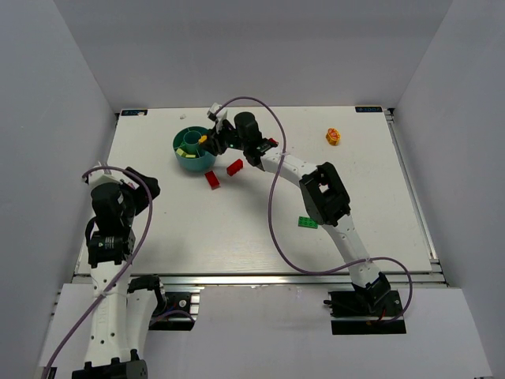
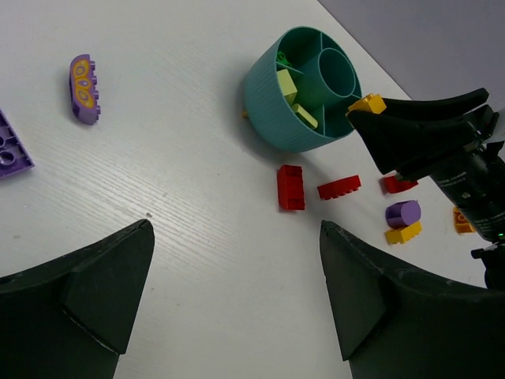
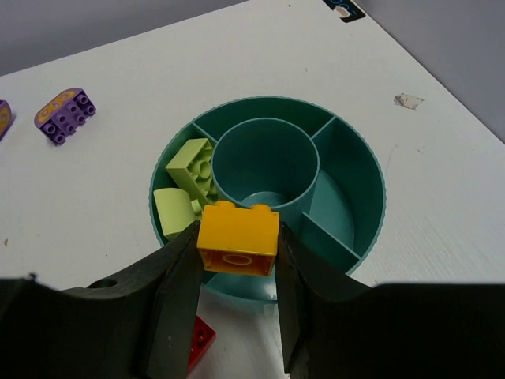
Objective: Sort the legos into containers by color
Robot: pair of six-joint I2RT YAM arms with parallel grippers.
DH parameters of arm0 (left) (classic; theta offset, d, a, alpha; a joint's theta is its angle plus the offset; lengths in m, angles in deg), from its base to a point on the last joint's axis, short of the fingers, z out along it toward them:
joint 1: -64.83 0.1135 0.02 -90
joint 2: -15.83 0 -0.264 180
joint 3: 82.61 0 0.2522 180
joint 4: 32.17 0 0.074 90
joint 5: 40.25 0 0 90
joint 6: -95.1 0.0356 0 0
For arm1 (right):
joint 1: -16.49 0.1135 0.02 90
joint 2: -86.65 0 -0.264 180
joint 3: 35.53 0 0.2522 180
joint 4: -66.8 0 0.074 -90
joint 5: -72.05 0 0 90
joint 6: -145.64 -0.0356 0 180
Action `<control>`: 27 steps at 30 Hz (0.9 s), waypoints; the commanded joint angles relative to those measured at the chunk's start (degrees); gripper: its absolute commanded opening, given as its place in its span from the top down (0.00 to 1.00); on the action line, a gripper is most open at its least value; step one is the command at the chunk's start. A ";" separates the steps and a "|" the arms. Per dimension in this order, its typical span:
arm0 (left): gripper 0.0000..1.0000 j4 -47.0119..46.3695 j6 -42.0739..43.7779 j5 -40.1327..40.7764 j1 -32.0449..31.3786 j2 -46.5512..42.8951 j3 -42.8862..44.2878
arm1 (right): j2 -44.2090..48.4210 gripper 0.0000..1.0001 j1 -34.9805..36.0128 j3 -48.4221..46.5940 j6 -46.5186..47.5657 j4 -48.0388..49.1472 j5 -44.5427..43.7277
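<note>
The round teal cup (image 1: 192,160) stands at the table's back left, with its compartments around a central tube (image 3: 265,162). My right gripper (image 3: 237,246) is shut on a yellow brick (image 3: 237,238) and holds it above the cup's near rim (image 3: 371,197). Two light green bricks (image 3: 189,167) lie in the left compartment. Two red bricks (image 1: 235,166) (image 1: 212,180) lie on the table just in front of the cup. My left gripper (image 2: 237,300) hangs open over bare table, well short of the cup (image 2: 272,103), with nothing between its fingers.
A flat green plate (image 1: 307,223) lies mid-table beside the right arm. An orange piece (image 1: 333,136) sits at the back right. A purple curved piece (image 2: 83,88) and a purple plate (image 2: 12,150) lie left of the cup. A purple cylinder (image 2: 403,213) and a yellow brick (image 2: 403,233) lie to the right of the red bricks.
</note>
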 commanded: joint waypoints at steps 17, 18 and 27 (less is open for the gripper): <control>0.04 4.60 2.53 2.89 0.27 -1.48 2.34 | -0.21 0.69 0.54 -0.39 -0.54 6.37 -3.24; 0.04 4.69 2.53 2.81 0.27 -1.66 2.43 | -0.38 0.66 0.62 -0.39 -0.46 6.37 -3.42; 0.04 6.18 1.74 2.02 0.27 -2.80 3.49 | -1.88 0.46 0.36 -1.10 0.77 5.84 -4.91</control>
